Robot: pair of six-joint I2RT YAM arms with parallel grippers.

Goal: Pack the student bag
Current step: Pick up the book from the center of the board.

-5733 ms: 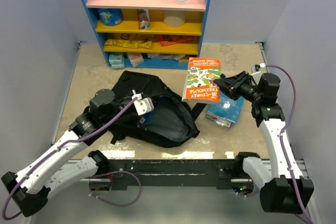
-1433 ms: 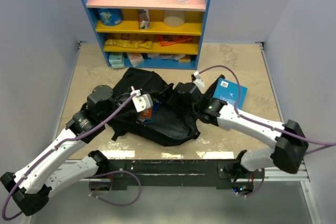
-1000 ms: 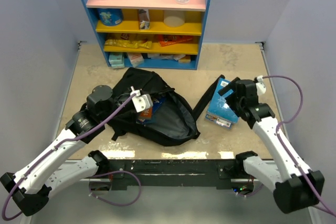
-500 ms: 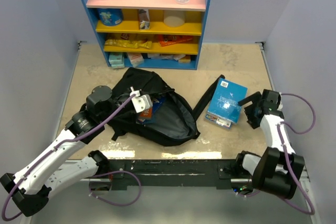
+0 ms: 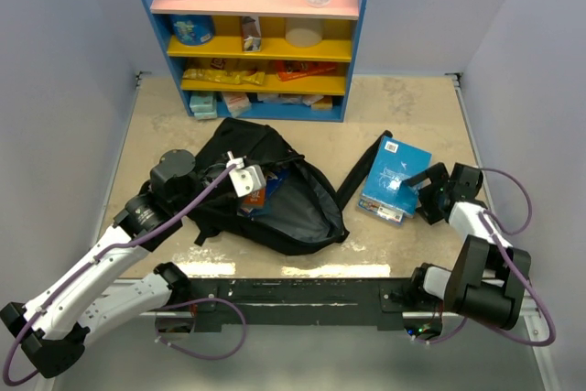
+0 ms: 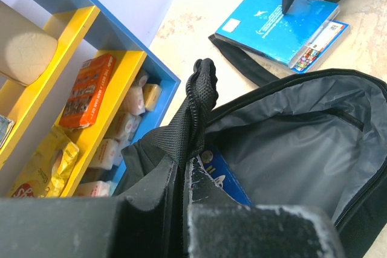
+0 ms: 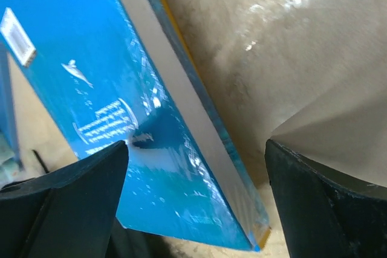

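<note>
- One bag (image 5: 240, 146), black, lies on the worktop (image 5: 403, 107) left of centre. Its mouth gapes wide and the grey lining (image 6: 290, 155) shows.
- One book (image 6: 221, 179) with a blue cover sits inside the bag, tucked against the rim right beside the left pincer (image 5: 256, 188).
- One shelf unit (image 5: 261, 43) stands at the far edge. A bottle and a white container are on its pink top, with tins, cartons and packets on the yellow tiers below.
- One blue book (image 5: 392, 176) lies flat on the worktop to the right of the bag, apart from it. A second book lies under it, only its edges showing.
- One strap (image 5: 352, 182) lies between the bag and the blue book, touching the book's left edge.
- Bare worktop runs from the blue book back to the shelf unit and along the right wall. The bag's far end is near the shelf unit.
- Left arm reaches in from the near-left corner, wrist over the bag's left side. The left pincer is pressed together on the bag's rim, with the fabric lifted into a peak.
- Right arm is folded close to its base, wrist low at the blue book's right edge. The right pincer (image 5: 417, 195) is spread wide, one finger over the cover and the other past the edge, gripping nothing.
</note>
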